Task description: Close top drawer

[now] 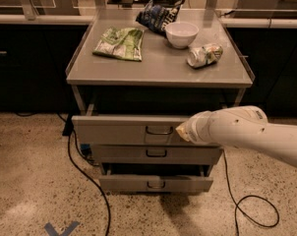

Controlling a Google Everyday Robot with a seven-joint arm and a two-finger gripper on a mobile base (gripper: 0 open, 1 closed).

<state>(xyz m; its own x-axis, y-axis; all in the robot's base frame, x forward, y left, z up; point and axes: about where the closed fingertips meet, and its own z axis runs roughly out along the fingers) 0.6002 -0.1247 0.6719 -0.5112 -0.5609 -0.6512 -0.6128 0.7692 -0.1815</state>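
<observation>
The white, rounded robot arm (247,134) reaches in from the right edge, sloping slightly upward to the left. The gripper (182,132) at its tip lies against the front of the top drawer, just right of that drawer's handle. The arm's end hides it, but it is closed; I cannot tell whether it holds anything.

On the speckled floor nearest the camera lie a blue tape mark (60,228) and a black cable (89,176).

The wide, shallow grey metal top drawer (119,130) sits under the grey cart's tabletop (158,68), pulled out toward the camera. Its flat front faces the viewer and its long axis runs left to right. Its small dark wire handle (159,130) is at centre.

Below it are the grey middle drawer (119,154) and the grey bottom drawer (129,183).

On the tabletop rest a green snack bag (120,43), a crumpled can (204,55), a white bowl (181,34) and, farthest back, a dark chip bag (157,14).
</observation>
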